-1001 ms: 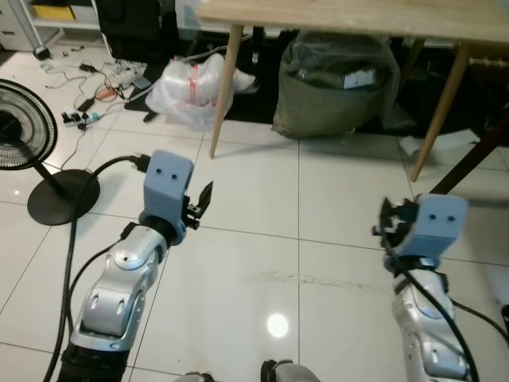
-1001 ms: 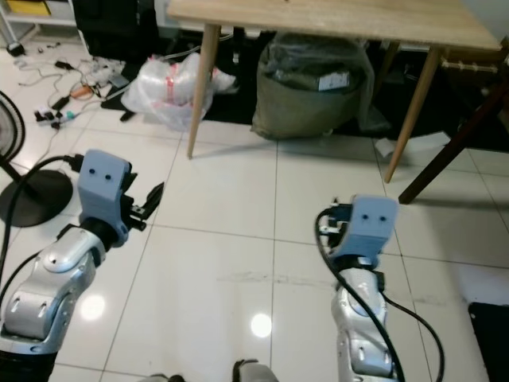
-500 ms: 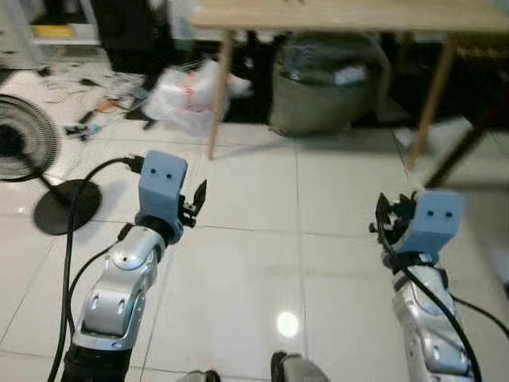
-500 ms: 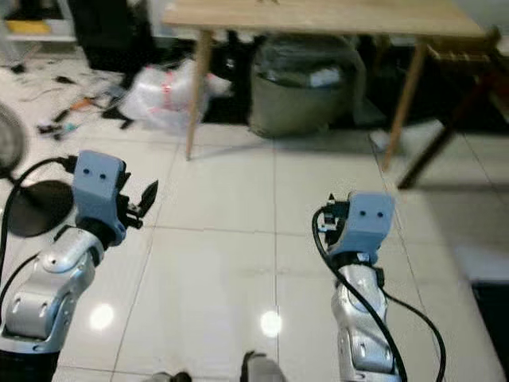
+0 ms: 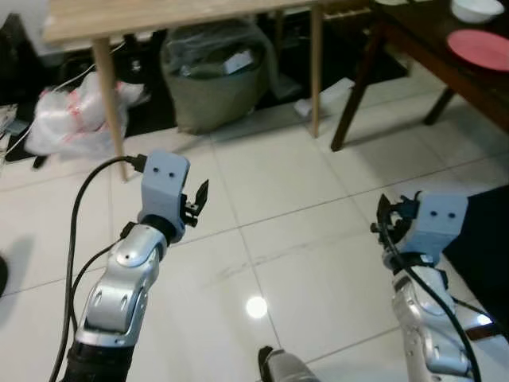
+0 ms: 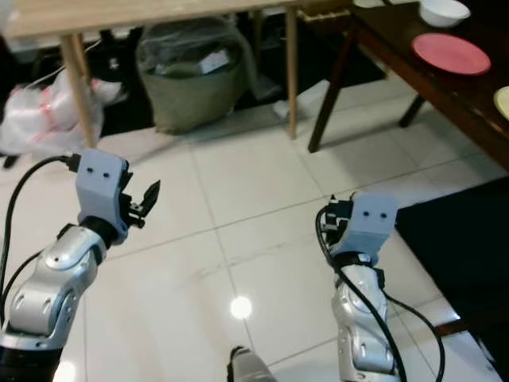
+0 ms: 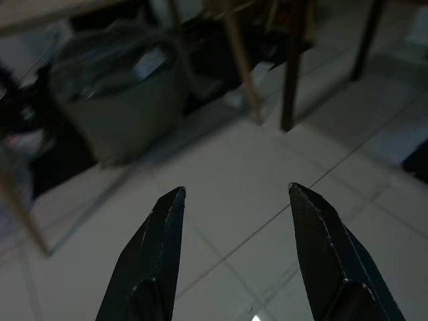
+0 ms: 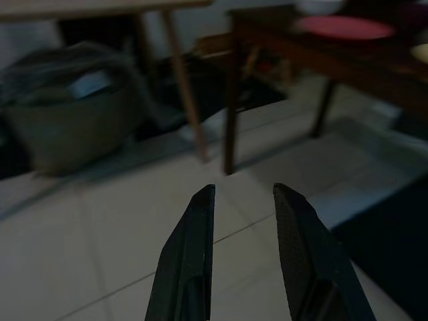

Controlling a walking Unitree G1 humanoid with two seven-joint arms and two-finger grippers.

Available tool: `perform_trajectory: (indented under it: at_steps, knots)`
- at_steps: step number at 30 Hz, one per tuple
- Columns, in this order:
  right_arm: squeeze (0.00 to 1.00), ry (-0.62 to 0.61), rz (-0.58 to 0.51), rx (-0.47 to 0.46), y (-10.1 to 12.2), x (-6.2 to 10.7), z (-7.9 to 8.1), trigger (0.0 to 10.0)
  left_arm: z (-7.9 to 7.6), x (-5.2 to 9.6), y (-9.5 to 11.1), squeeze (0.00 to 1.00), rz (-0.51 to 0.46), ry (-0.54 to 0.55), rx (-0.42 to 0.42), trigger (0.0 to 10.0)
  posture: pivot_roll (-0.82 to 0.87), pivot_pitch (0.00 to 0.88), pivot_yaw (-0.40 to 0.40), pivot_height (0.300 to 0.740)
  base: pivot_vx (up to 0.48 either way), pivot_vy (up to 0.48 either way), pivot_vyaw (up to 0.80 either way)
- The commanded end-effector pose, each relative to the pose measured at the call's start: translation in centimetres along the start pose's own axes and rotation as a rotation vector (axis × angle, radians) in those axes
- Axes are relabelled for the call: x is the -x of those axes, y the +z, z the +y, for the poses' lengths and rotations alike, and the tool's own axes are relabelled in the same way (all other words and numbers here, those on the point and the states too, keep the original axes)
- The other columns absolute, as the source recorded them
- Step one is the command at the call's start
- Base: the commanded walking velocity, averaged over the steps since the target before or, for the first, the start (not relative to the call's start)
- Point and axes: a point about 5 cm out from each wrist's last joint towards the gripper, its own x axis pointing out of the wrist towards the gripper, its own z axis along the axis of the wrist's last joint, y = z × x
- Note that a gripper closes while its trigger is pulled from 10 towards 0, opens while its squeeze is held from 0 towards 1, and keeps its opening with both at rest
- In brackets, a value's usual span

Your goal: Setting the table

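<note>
Right eye view: we judge the approach step; dark table [image 6: 445,76] ahead-right carries a red plate [image 6: 450,53] and white bowl [image 6: 443,11]. Left gripper [image 7: 234,194] and right gripper [image 8: 241,192] are parted, empty, short of that table. Next, we must close in.

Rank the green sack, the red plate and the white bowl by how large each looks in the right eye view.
1. green sack
2. red plate
3. white bowl, cut by the frame's top edge, so its full size is unsure.

Dark brown counter [image 6: 445,76] at 2 o'clock carrying a red plate [image 6: 450,53] and white bowl [image 6: 444,11]; white tiled floor [image 6: 254,199]; olive-green sack [image 6: 189,87]; pale wooden table [image 6: 119,12].
</note>
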Motion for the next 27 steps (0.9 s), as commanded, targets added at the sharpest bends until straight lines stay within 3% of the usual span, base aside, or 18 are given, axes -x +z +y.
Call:
perform_trajectory:
  at_steps: [1, 27]
  knots:
    - [0.0, -0.007, 0.029, -0.009, -0.62, 0.38, -0.06, 10.0, 0.08, 0.06, -0.37, 0.0, 0.007, 0.009, -0.021, 10.0, -0.1, 0.08, 0.077, 0.74, 0.0, 0.0, -0.8]
    - [0.0, -0.012, 0.028, -0.01, -0.58, 0.4, -0.16, 10.0, -0.46, -0.26, -0.01, 0.0, -0.022, -0.007, -0.056, 10.0, -0.1, 0.079, 0.08, 0.74, 0.358, 0.0, -0.8]
